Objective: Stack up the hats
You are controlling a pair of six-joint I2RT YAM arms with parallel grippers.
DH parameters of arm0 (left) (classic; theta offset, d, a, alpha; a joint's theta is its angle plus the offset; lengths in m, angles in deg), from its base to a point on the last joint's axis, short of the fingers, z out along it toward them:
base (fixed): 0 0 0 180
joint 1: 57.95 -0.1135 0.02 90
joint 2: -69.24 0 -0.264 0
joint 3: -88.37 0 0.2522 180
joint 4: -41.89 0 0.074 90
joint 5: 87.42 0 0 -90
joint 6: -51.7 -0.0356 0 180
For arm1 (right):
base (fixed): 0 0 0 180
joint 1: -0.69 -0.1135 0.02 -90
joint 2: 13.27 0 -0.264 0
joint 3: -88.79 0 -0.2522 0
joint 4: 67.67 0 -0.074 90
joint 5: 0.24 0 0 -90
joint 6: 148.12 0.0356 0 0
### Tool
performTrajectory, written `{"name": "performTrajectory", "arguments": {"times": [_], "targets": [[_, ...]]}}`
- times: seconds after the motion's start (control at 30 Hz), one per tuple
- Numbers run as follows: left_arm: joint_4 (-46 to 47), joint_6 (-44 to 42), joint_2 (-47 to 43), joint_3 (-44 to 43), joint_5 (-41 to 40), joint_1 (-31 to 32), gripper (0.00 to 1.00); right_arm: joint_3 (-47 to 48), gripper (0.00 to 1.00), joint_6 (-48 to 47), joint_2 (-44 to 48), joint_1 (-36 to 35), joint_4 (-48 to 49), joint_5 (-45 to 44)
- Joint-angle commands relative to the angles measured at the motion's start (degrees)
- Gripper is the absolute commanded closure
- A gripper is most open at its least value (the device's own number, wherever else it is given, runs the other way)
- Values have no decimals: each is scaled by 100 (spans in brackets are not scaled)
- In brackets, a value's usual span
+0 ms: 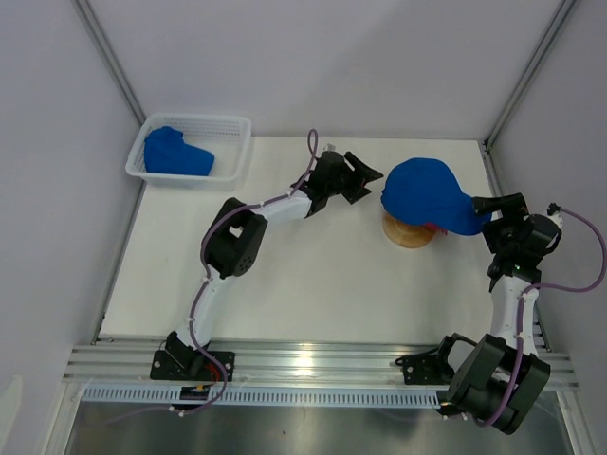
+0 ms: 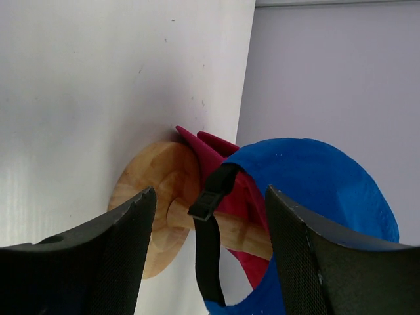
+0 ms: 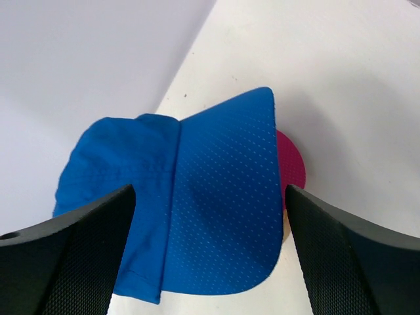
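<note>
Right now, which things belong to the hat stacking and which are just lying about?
Job: top royal blue fabric cap; magenta-pink fabric cap under it; second royal blue fabric cap.
Idle: round wooden stand under them; white mesh basket holding that cap.

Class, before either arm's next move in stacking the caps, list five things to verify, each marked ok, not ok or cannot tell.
1. The blue cap sits over the pink cap on the wooden stand: ok.
2. The left gripper is open, nothing held: ok.
3. The right gripper is open, fingers either side of the blue brim: ok.
4. Every cap is on the stack: not ok; a second blue cap lies in the basket.
5. How many pink caps lie underneath: cannot tell.
</note>
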Motion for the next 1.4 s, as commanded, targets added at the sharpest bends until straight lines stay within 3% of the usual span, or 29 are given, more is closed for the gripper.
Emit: {"name": "performTrajectory", "arguments": {"times": [0.0, 0.4, 0.8, 0.87, 1.0, 1.03, 1.2, 1.37], "targets": [[220, 237, 254, -513, 254, 111, 30, 37, 3, 234, 25, -32, 506, -140], [342, 422, 553, -549, 395, 226, 32, 72, 11, 234, -10, -32, 533, -307], [957, 782, 817, -593, 711, 278, 59, 28, 21, 234, -229, -111, 691, -342], [1001, 782, 799, -541, 746, 278, 68, 20, 27, 234, -300, -146, 744, -333], [1291, 695, 571, -164, 738, 270, 89, 37, 59, 181, -370, -190, 805, -315], [1335, 616, 501, -102, 694, 261, 98, 37, 63, 155, -370, -199, 805, -307], [1564, 273, -139, 522, 474, 199, 99, 46, 89, 23, -388, -207, 788, -307], [1661, -377, -843, 1172, -34, 138, 99, 81, 100, -135, -362, -190, 779, -307]]}}
